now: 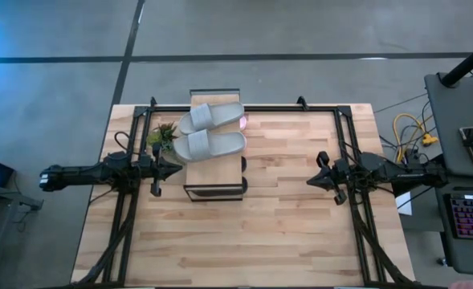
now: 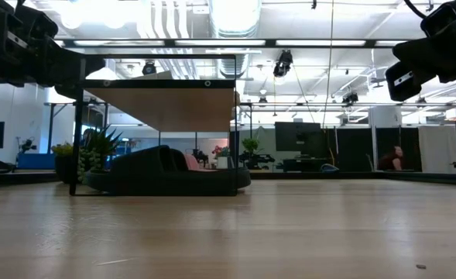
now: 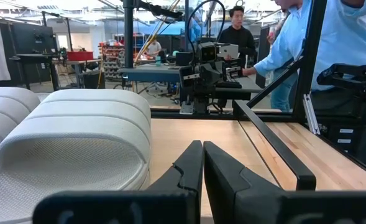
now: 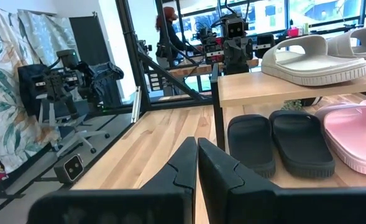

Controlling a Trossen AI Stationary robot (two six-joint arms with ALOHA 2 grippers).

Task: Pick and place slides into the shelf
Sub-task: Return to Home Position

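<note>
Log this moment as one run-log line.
grey slides on shelf top | black slides, pink slides beneath | left gripper shut, empty, left of shelf | right gripper shut, empty, right of shelf

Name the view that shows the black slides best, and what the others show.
The right wrist view: both black slides lie side by side under the shelf, beside a pink slide. The low view gives only a dark silhouette; the high view, dark tips past the shelf's edge; left wrist, nothing.

From above, the shelf (image 1: 214,172) hides most of the black slides (image 1: 244,165) and pink slides (image 1: 243,122) from you; only slivers show past its edge.
</note>
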